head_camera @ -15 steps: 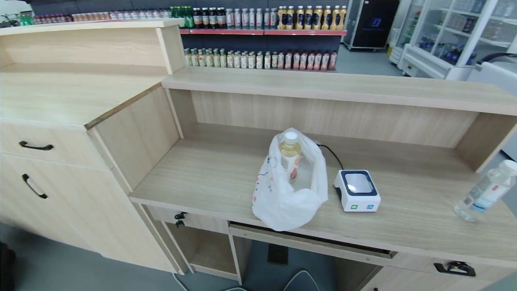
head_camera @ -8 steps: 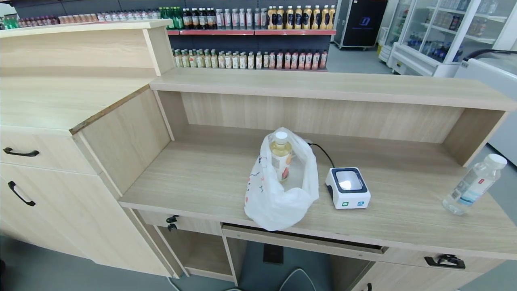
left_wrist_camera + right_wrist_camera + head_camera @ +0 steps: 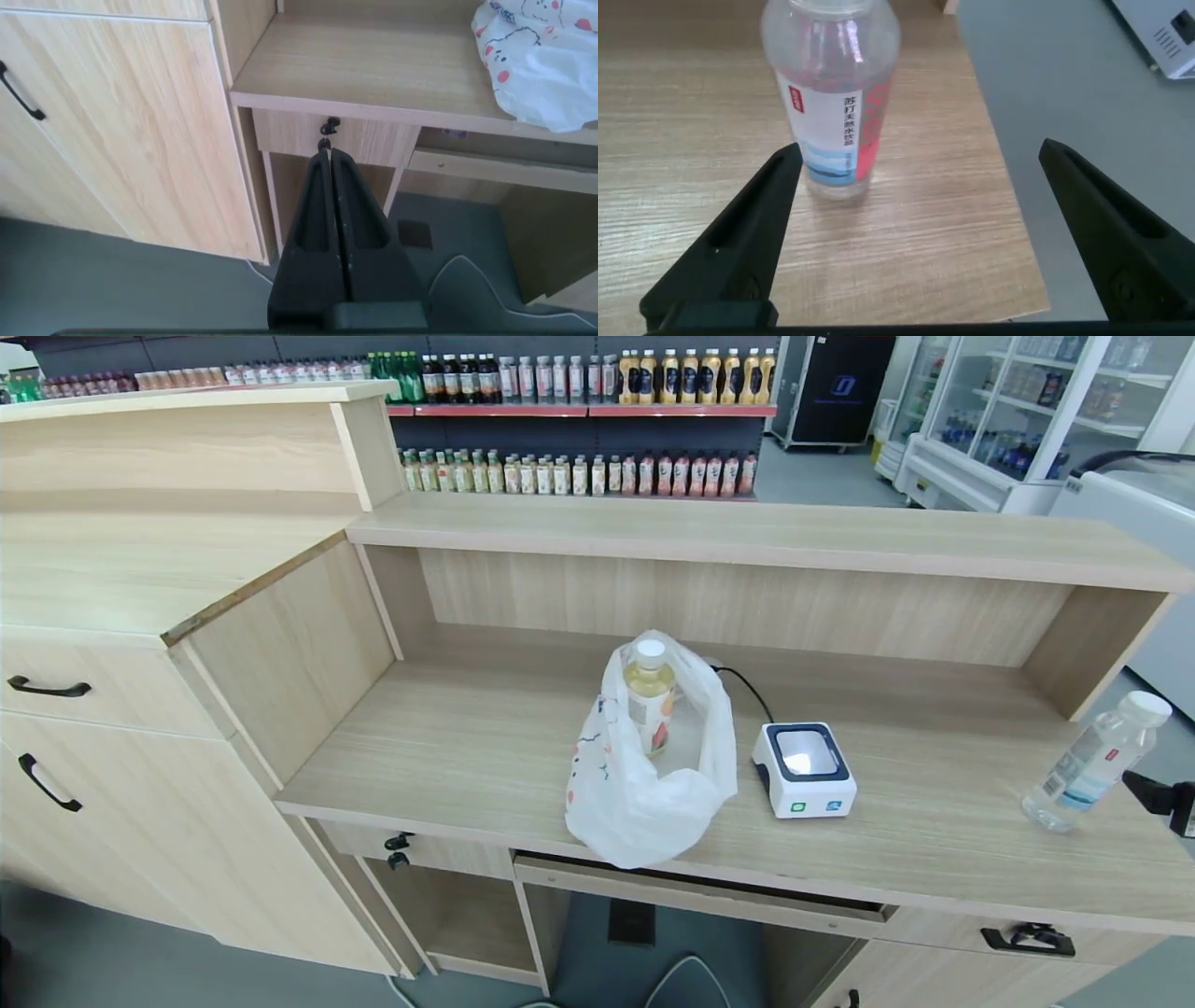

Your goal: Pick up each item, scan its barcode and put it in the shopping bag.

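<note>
A white shopping bag (image 3: 644, 784) stands open near the counter's front edge, with a yellow-drink bottle (image 3: 649, 695) upright inside it. Just right of the bag sits the white barcode scanner (image 3: 803, 782). A clear water bottle (image 3: 1092, 761) with a white cap stands near the counter's right end. My right gripper (image 3: 920, 151) is open and level with the water bottle (image 3: 836, 93), which stands a little beyond its fingertips; one finger (image 3: 1158, 795) shows at the head view's right edge. My left gripper (image 3: 328, 159) is shut on nothing, low in front of the counter.
The wooden counter (image 3: 934, 845) has a raised shelf (image 3: 747, 537) above its back and a taller drawer cabinet (image 3: 112, 709) to the left. The scanner's black cable (image 3: 752, 689) runs toward the back wall. The counter's right edge (image 3: 999, 187) lies close beside the water bottle.
The head camera shifted early on, moving the whole picture left. Since half a second ago my right gripper has come into the head view's right edge beside the water bottle.
</note>
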Controlling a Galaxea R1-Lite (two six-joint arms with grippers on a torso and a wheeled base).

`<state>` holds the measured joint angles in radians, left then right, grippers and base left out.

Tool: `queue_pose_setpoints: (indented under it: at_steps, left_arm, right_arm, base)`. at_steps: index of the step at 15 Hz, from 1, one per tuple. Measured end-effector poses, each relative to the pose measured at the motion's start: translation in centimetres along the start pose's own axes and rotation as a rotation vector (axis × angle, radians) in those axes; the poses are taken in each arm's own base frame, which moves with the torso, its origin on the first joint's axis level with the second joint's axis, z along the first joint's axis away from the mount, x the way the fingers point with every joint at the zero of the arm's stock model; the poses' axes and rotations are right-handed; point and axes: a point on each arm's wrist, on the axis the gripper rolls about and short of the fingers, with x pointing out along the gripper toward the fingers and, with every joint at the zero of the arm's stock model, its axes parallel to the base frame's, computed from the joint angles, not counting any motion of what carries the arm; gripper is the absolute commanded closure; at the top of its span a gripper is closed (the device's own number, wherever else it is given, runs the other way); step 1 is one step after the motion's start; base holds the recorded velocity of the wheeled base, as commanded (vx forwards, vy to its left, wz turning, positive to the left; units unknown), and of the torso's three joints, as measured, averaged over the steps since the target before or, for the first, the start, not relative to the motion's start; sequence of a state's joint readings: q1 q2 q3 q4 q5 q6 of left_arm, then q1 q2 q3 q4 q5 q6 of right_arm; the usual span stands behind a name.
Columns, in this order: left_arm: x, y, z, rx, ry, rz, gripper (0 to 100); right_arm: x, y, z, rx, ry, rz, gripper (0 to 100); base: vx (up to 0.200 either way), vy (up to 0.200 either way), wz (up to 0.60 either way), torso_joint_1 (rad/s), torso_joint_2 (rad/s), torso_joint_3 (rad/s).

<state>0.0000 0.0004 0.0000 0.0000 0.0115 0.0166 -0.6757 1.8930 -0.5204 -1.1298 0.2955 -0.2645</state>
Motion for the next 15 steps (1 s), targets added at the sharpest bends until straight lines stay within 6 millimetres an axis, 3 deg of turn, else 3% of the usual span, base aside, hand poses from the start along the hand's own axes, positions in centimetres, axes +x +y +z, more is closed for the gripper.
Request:
queue_pose_setpoints:
  at_steps: [6,15]
  left_arm:
    - [0.0,0.0,0.0,0.0,0.0,0.0,100]
    - [0.0,0.0,0.0,0.0,0.0,0.0,100]
  right_arm:
    - [3.0,1.7,-1.5,-0.027,-0.001,0.08,0]
    - [6.7,4.3,-1.3,-0.056,-0.043,0.156,0]
  base:
    - [0.0,0.0,0.0,0.0,0.0,0.0]
    - [0.0,0.0,0.0,0.0,0.0,0.0]
